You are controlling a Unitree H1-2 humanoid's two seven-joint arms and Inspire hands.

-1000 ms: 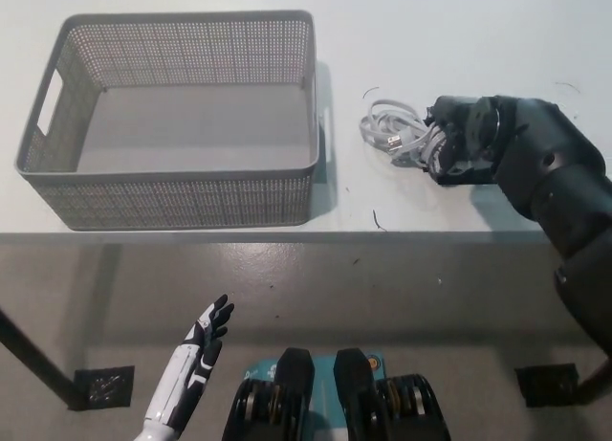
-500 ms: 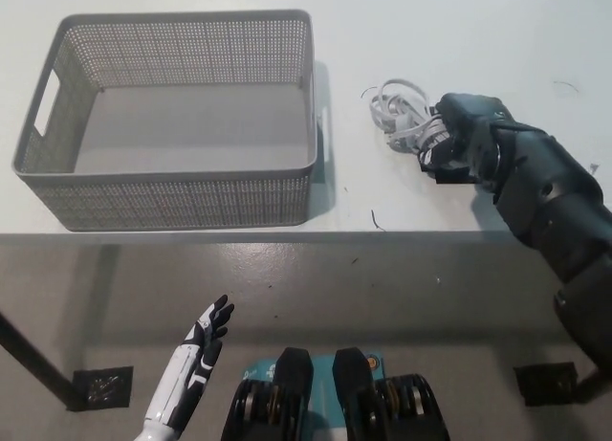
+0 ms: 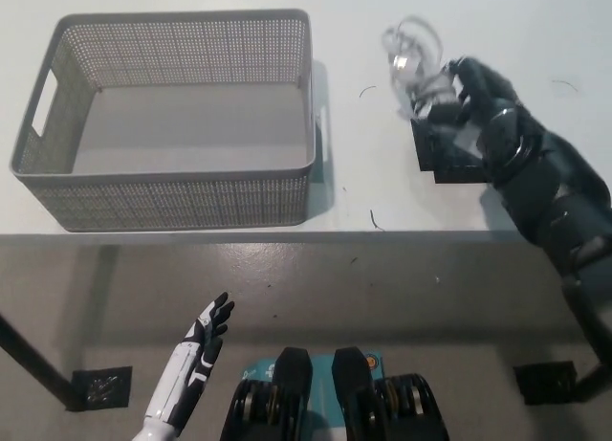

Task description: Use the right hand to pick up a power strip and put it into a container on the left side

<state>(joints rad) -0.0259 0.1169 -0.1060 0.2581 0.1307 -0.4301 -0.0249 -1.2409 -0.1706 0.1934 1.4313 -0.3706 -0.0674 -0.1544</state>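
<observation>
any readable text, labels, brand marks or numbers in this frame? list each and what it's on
None readable.
Power strip in the black right hand: no legible marking; its white cord is blurred.
Grey basket: perforated walls only, no label.
White table: bare, a few dark marks, no text.
White left hand, open at the lower left: no text.

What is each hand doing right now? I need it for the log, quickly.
Right hand: shut on the power strip, with its white cord bunched above.
Left hand: open, holding nothing, resting low below the table edge.
</observation>
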